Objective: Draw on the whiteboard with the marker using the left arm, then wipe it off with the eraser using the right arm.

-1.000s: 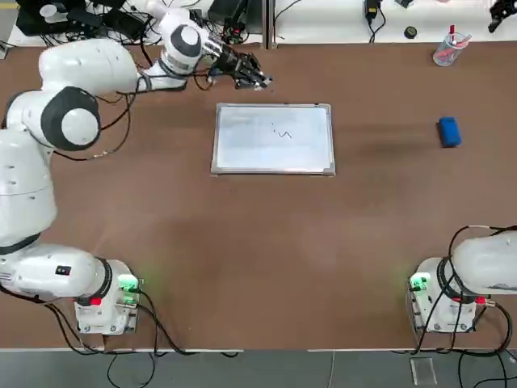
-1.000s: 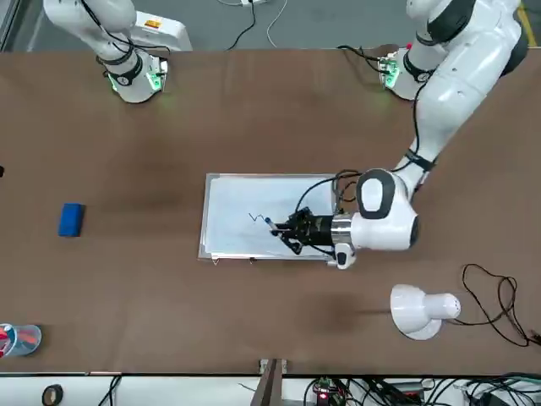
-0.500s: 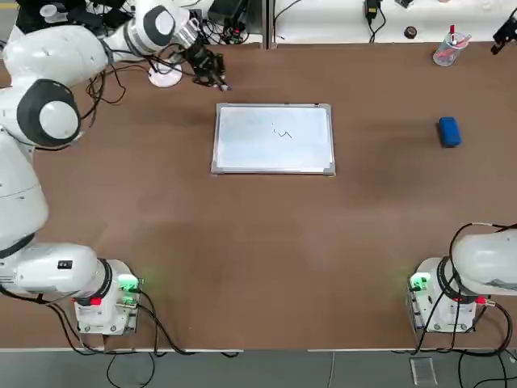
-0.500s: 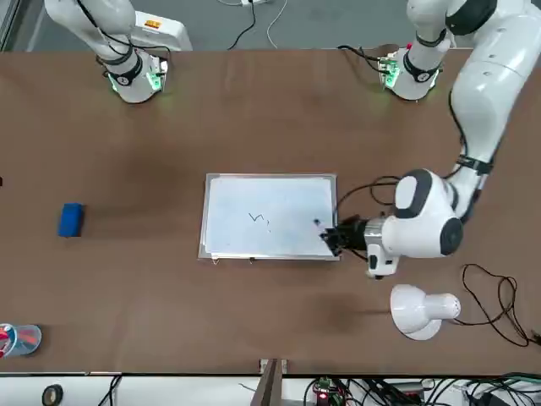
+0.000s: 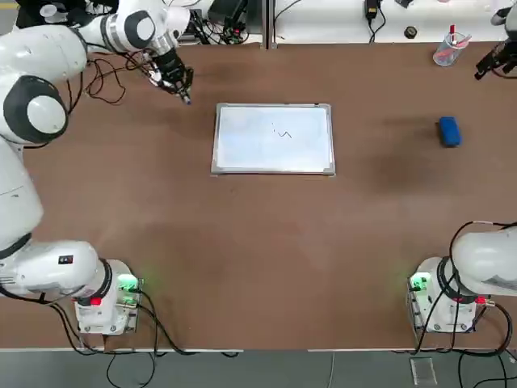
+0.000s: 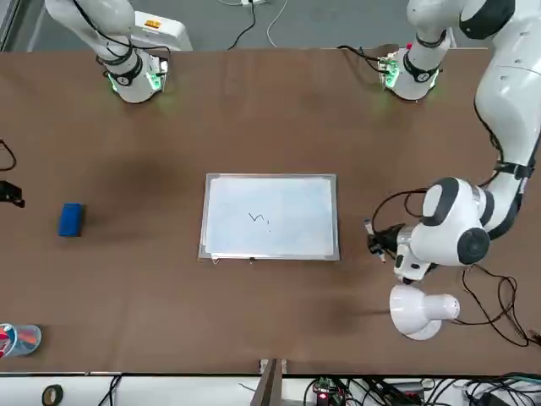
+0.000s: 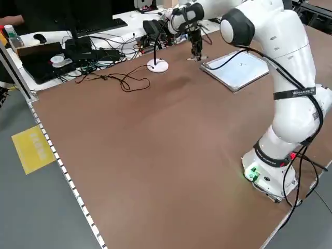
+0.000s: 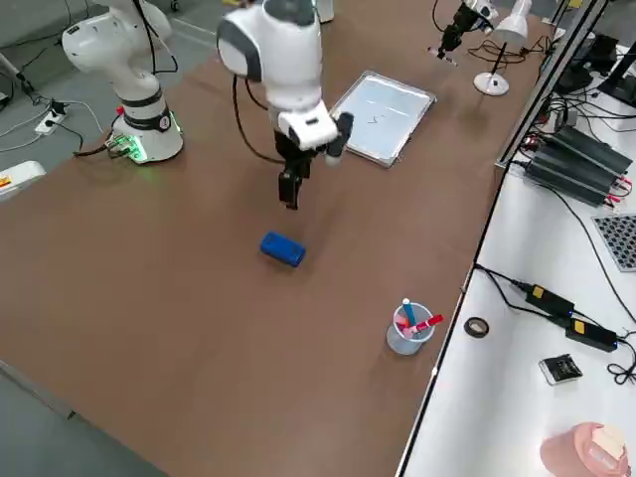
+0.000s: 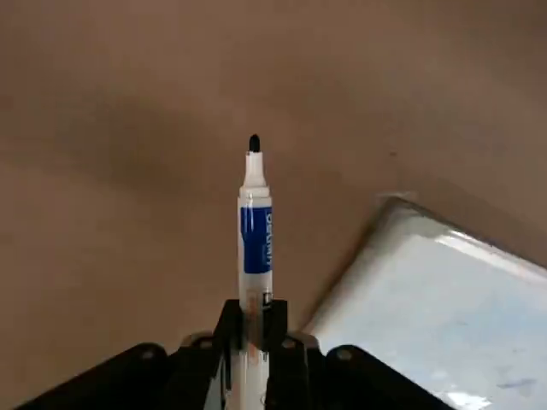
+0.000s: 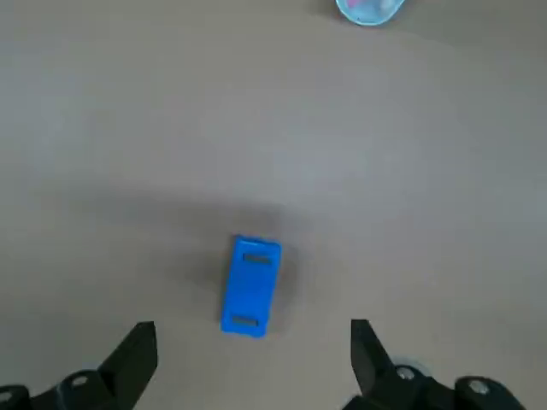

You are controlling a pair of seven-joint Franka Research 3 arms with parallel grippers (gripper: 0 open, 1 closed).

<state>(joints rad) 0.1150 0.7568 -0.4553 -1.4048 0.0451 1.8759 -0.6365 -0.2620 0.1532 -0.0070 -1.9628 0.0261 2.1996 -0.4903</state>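
Note:
The whiteboard (image 5: 273, 139) lies flat at the table's far middle, with a small dark squiggle (image 5: 283, 133) on it. My left gripper (image 5: 182, 90) hovers over bare table just off the board's far-left corner. It is shut on the marker (image 9: 255, 229), whose uncapped black tip points down and away from the fingers. The blue eraser (image 5: 449, 131) lies on the table at the far right. Above it and slightly to the far side, my right gripper (image 10: 250, 337) hangs open with nothing between its fingers (image 10: 141, 340); in the right side view the gripper (image 8: 290, 189) is clear of the eraser (image 8: 282, 248).
A clear cup (image 5: 446, 50) with pens stands at the far right edge, beyond the eraser. A white lamp base (image 6: 423, 309) and loose cables (image 7: 122, 80) sit at the far left, close to my left arm. Both arm bases (image 5: 109, 295) glow green at the near edge.
My left gripper moved away from the whiteboard and carried the marker leftward past the board's far-left corner. My right gripper came in from the far right edge toward the eraser.

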